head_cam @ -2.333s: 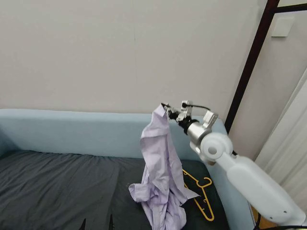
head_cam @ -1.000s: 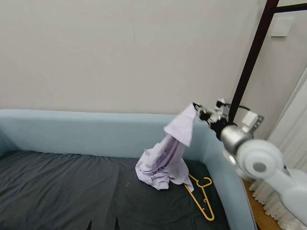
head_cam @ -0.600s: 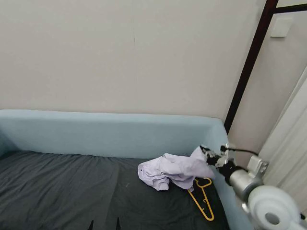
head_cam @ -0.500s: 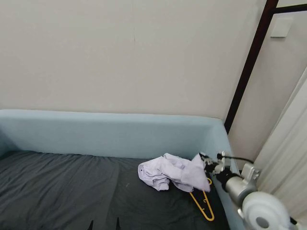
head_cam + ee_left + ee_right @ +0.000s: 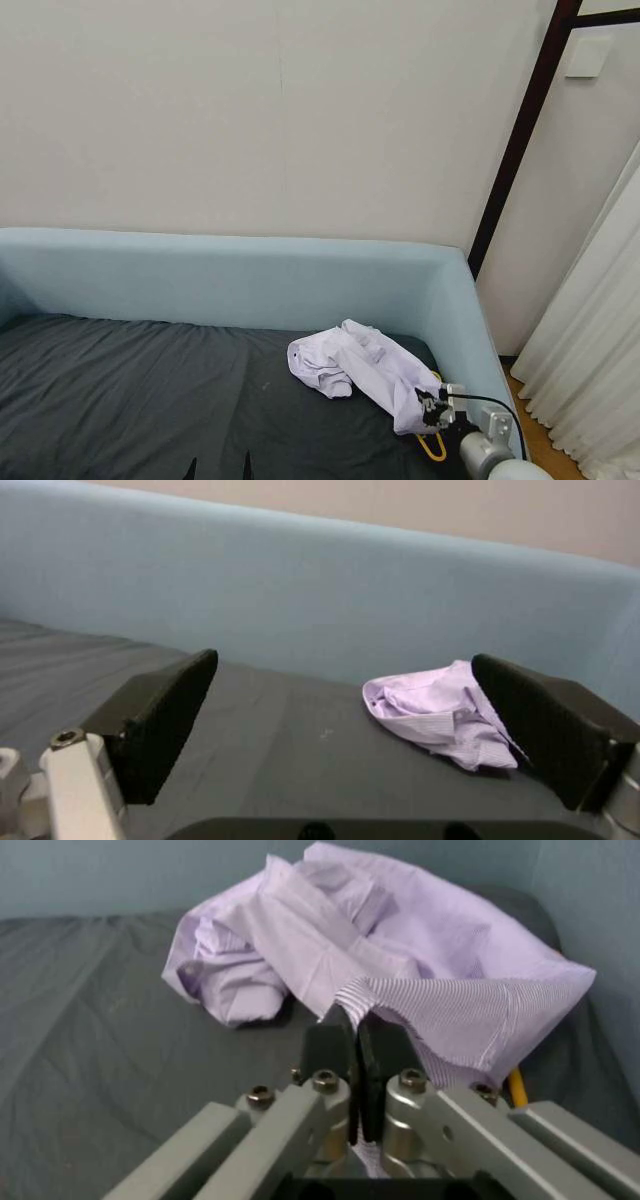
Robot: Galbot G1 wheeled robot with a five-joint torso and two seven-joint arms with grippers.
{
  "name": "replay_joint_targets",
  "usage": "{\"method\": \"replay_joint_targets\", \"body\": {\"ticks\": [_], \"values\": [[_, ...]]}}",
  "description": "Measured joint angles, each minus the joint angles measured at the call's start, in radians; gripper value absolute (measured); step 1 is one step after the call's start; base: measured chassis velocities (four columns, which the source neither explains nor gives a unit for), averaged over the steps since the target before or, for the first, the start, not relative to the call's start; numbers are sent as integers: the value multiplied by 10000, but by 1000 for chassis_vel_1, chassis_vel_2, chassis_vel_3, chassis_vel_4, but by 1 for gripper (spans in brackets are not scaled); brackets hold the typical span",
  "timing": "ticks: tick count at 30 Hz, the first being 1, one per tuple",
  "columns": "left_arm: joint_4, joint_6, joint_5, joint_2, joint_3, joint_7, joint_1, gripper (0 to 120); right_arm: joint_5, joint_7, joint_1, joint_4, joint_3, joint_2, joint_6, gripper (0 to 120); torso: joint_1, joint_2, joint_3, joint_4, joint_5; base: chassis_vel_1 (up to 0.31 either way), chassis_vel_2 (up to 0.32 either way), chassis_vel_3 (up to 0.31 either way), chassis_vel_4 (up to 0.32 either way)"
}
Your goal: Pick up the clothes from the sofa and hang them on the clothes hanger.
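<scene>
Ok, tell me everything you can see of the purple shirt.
The shirt is pale lilac with fine stripes and looks like thin woven cloth. It lies crumpled in a heap on the sofa's dark grey seat, close to the light blue end wall. One edge is drawn out from the heap and pinched in the shut right end effector. The shirt partly covers a yellow hanger.

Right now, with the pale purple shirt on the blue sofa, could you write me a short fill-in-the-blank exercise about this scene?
1. The right gripper is ____ on an edge of the crumpled pale purple striped shirt.
2. The shirt partly covers a thin hanger whose colour is ____.
3. The left gripper, above the dark grey sofa seat, has its jaws ____.
Missing words: shut; yellow; open.
</scene>
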Motion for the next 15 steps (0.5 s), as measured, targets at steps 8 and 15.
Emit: {"method": "replay_joint_targets", "body": {"ticks": [8, 15], "values": [[-172, 325, -272, 330, -77, -202, 27, 100, -676, 302, -270, 269, -256, -92, -944, 34, 0, -1, 0, 1, 0, 0, 0, 0, 0], [-332, 608, -319, 567, -134, -449, 27, 100, -545, 1185, -1399, 1157, 351, -448, -3055, 62, 1, 0, 0, -3, 2, 0, 0, 0, 0]]}}
